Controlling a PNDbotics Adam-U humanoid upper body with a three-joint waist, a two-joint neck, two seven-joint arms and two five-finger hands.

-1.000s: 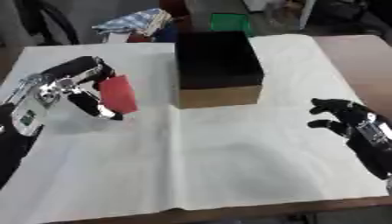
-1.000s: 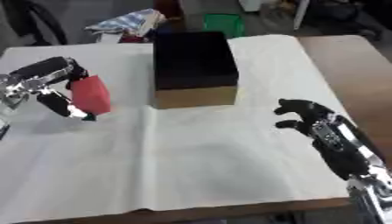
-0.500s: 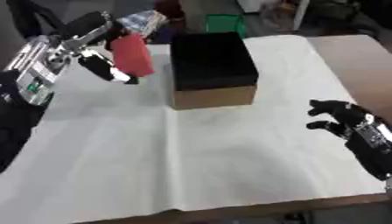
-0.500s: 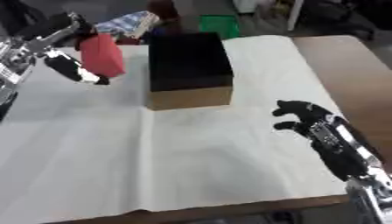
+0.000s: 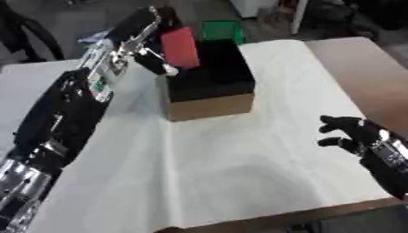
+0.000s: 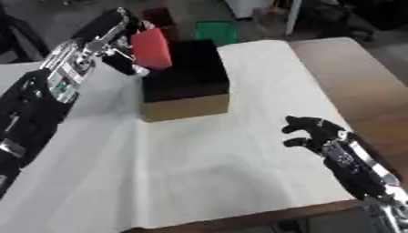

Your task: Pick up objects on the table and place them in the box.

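My left hand [image 5: 142, 42] is raised at the upper left, shut on a thick red object [image 5: 180, 47] that it holds above the left part of the box's opening. The box [image 5: 209, 86] is cardboard with a black inside and stands open on the white cloth. My right hand [image 5: 353, 134] hovers open over the cloth at the right, fingers spread, holding nothing.
A white cloth [image 5: 239, 168] covers most of the table; bare brown tabletop [image 5: 359, 73] shows along the right. A green item [image 5: 220, 31] stands behind the box beyond the table's far edge.
My left hand has lifted the red object from beside the box up and to the right, over the box's opening. The camera has shifted too. The right hand has stayed put.
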